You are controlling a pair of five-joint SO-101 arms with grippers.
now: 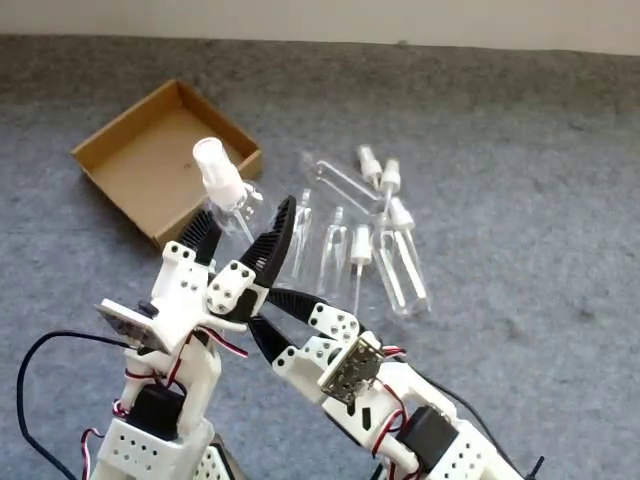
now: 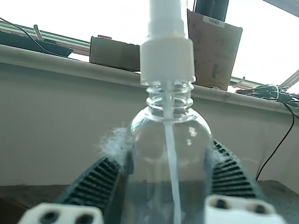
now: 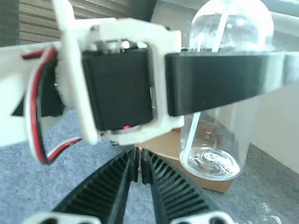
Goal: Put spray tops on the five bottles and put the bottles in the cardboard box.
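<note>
- My left gripper (image 1: pixel 245 215) has its fingers (image 2: pixel 100 179) clamped on a clear bottle (image 1: pixel 238 200), held off the worktop (image 1: pixel 520 300) by the near corner of the box (image 1: pixel 110 150).
- The bottle's long axis runs across those fingers, and its spray top (image 1: pixel 215 165) points up.
- My right gripper (image 1: pixel 260 308) sits just under the left one, with its fingers (image 3: pixel 161 186) pressed together on nothing.
- The other bottles (image 1: pixel 400 265) lie flat to the right of the box, mostly lengthwise near to far.
- In the left wrist view, a cardboard sheet (image 2: pixel 215 51) carries a barcode sticker, too small for me to read.
</note>
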